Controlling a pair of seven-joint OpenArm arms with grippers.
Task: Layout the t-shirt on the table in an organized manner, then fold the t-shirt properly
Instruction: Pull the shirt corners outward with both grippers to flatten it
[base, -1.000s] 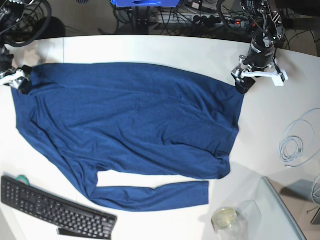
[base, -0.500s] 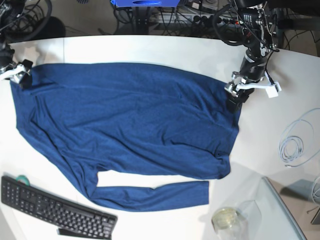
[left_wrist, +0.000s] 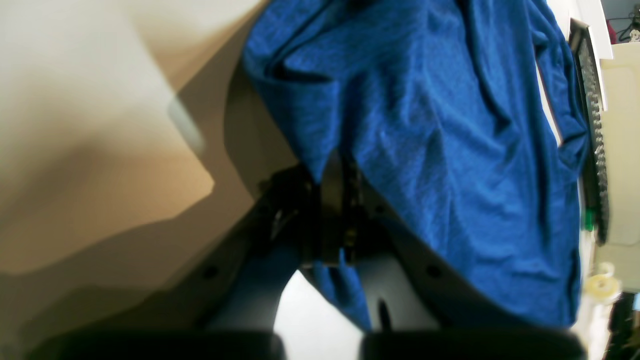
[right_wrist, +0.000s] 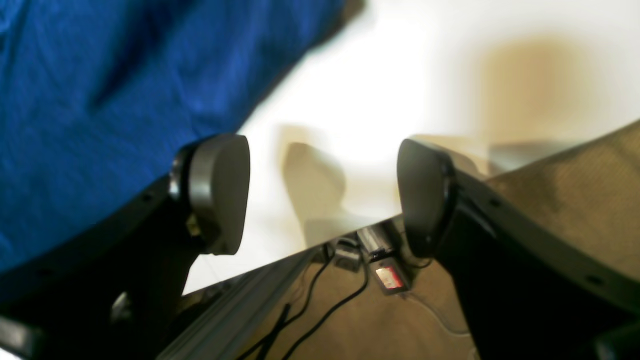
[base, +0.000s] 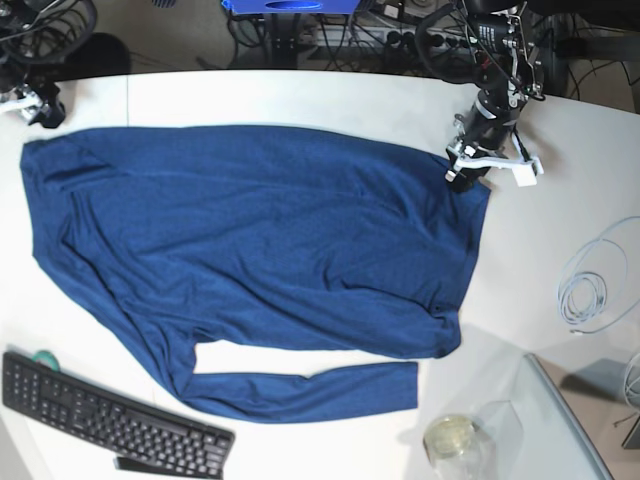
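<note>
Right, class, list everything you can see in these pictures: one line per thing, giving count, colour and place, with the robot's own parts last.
t-shirt: one, dark navy blue, spread across the middle of the table.
table: one, white, under everything.
keyboard: one, black, at the table's near left edge.
cable coil: one, white, on the table's right side.
jar: one, clear with a pale lid, at the near edge right of centre.
left gripper: one, black and white, at the shirt's far right corner, shut on the cloth.
right gripper: one, dark, past the shirt's far left corner, open and holding nothing.
</note>
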